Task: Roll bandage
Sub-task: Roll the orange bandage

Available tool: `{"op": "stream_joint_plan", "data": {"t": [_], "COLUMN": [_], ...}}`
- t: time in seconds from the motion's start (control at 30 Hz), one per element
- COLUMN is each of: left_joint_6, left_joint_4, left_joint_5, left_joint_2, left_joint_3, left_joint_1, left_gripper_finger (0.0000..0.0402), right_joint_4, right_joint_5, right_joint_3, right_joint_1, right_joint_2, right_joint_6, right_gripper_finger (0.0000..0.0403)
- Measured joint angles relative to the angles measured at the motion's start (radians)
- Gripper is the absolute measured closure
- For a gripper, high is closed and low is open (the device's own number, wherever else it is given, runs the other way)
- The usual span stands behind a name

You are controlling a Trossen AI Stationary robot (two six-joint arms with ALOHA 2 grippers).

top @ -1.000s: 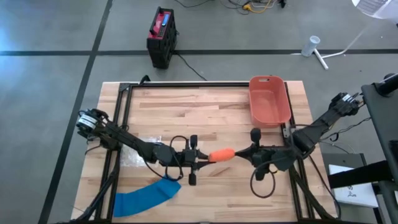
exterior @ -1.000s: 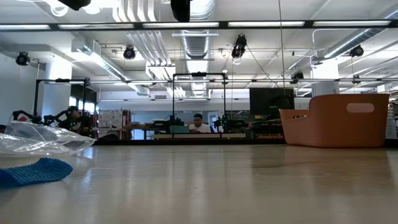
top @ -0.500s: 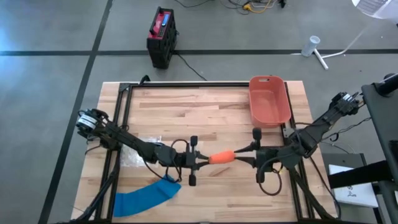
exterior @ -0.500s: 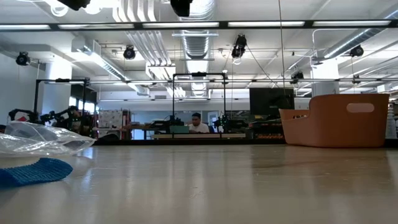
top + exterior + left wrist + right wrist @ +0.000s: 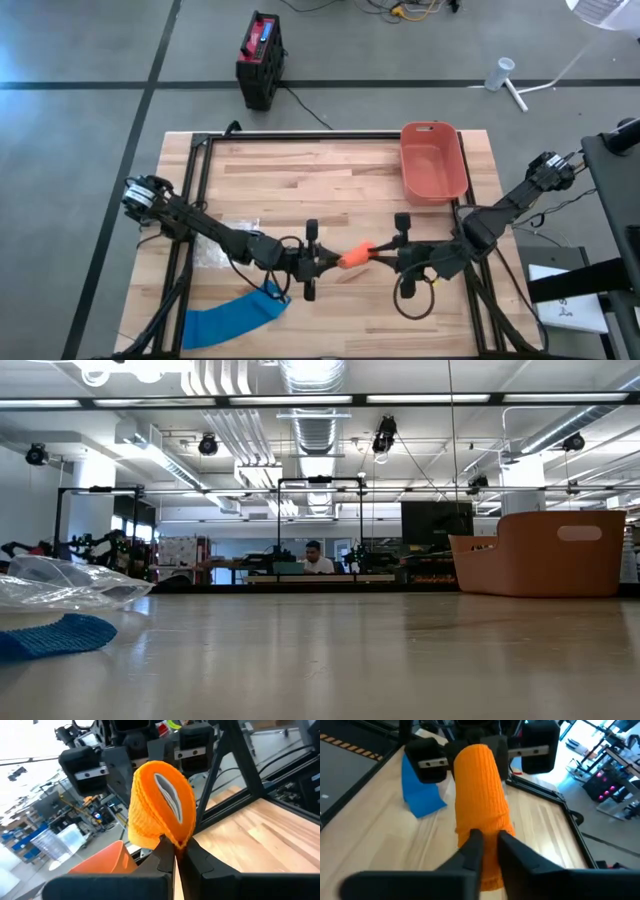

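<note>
An orange bandage roll (image 5: 354, 258) hangs above the table's middle between my two grippers. My left gripper (image 5: 328, 262) comes at it from the table's left and is shut on its left end. My right gripper (image 5: 384, 256) comes from the right, its fingers closed on the roll's right end. In the left wrist view the roll (image 5: 161, 802) shows end-on, its wound layers visible. A blue bandage (image 5: 236, 317) lies flat near the table's front left and also shows in the low view (image 5: 52, 636). My left gripper pinches the edge of the roll's left end (image 5: 175, 839) between its two shut fingers. The fingers lie level, coming from the table's left. The roll is lifted clear of the table and sticks out beyond the fingertips toward the right. My right gripper has the roll's right end (image 5: 489, 851) between its two fingers (image 5: 471, 846), where the orange cloth bunches. The fingers come from the table's right, slanting a little downward, along the roll. The roll is clear of the table.
An orange bin (image 5: 433, 160) stands at the far right, also in the low view (image 5: 545, 552). A crumpled clear plastic wrapper (image 5: 224, 246) lies left of the middle under my left arm. A black metal frame (image 5: 200, 170) borders the table. A person shows in the room behind.
My right gripper has drawn slightly toward the table's right, then come back leftward onto the roll's right end. My left gripper has rolled about its own axis in place, turning the orange roll with it. The roll has stayed clear of the table.
</note>
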State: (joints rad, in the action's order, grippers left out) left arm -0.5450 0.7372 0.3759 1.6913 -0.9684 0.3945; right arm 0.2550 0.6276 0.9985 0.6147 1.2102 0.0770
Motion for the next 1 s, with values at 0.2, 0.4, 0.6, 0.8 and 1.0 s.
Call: {"op": "stream_joint_plan", "data": {"t": [0.2, 0.4, 0.6, 0.8, 1.0], "left_joint_6": [-0.001, 0.002, 0.022, 0.026, 0.092], "left_joint_4": [0.005, 0.007, 0.005, 0.003, 0.007], "left_joint_5": [0.038, 0.034, 0.035, 0.034, 0.062], "left_joint_2": [-0.022, -0.037, -0.037, -0.037, -0.037], "left_joint_3": [-0.002, -0.002, -0.003, -0.003, -0.003], "left_joint_1": [0.018, 0.036, 0.037, 0.037, 0.034], "left_gripper_finger": [0.04, 0.0401, 0.0401, 0.0401, 0.0401], "right_joint_4": [0.062, 0.142, 0.144, 0.115, -0.028], "right_joint_5": [-0.008, -0.007, 0.001, 0.001, -0.059], "right_joint_3": [0.0, 0.0, 0.0, 0.0, 0.0], "right_joint_1": [0.0, 0.0, 0.009, 0.029, 0.031], "right_joint_2": [-0.039, -0.067, -0.078, -0.135, -0.138], "right_joint_6": [-0.054, -0.093, -0.067, -0.056, 0.054], "right_gripper_finger": [0.0393, 0.0401, 0.0396, 0.0349, 0.0274]}}
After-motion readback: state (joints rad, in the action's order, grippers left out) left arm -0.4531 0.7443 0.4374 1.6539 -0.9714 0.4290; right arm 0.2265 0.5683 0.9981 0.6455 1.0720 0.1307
